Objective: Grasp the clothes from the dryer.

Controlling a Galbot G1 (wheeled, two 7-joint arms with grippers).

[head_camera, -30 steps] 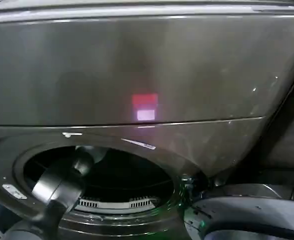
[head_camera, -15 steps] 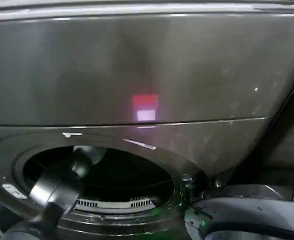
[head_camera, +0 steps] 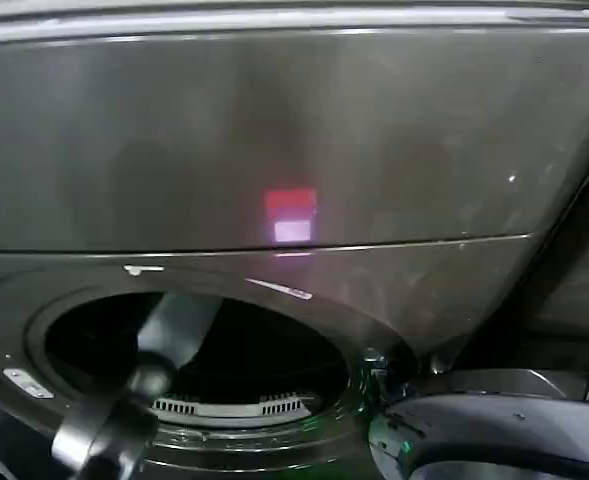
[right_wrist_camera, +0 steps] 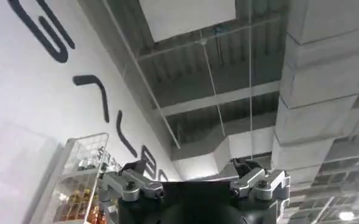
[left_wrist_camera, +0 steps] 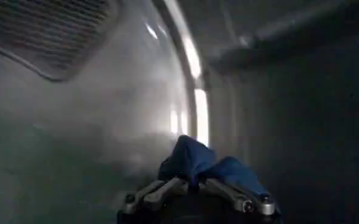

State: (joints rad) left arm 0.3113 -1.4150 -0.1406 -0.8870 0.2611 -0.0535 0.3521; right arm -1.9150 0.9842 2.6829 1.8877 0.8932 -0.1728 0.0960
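Observation:
The dryer (head_camera: 274, 130) is a dark bronze-grey machine with a small red light (head_camera: 291, 200) above its round porthole (head_camera: 254, 350). My left arm (head_camera: 169, 335) reaches through the porthole into the dark drum. In the left wrist view, my left gripper (left_wrist_camera: 193, 184) is shut on blue clothes (left_wrist_camera: 194, 159), which bunch up just past the fingertips in front of the metal drum wall (left_wrist_camera: 75, 128). My right gripper (right_wrist_camera: 191, 173) is open with nothing in it, pointing up at a ceiling away from the dryer.
The open round door (head_camera: 494, 425) hangs at the porthole's lower right by its hinge (head_camera: 376, 362). A perforated vent (left_wrist_camera: 51, 30) sits in the drum wall. A white lint grille (head_camera: 229, 407) lines the porthole's lower rim. A wire rack (right_wrist_camera: 81, 182) stands by a white wall.
In the head view my left arm has raised its gripper, its forearm now steeper. The dryer and door have not moved.

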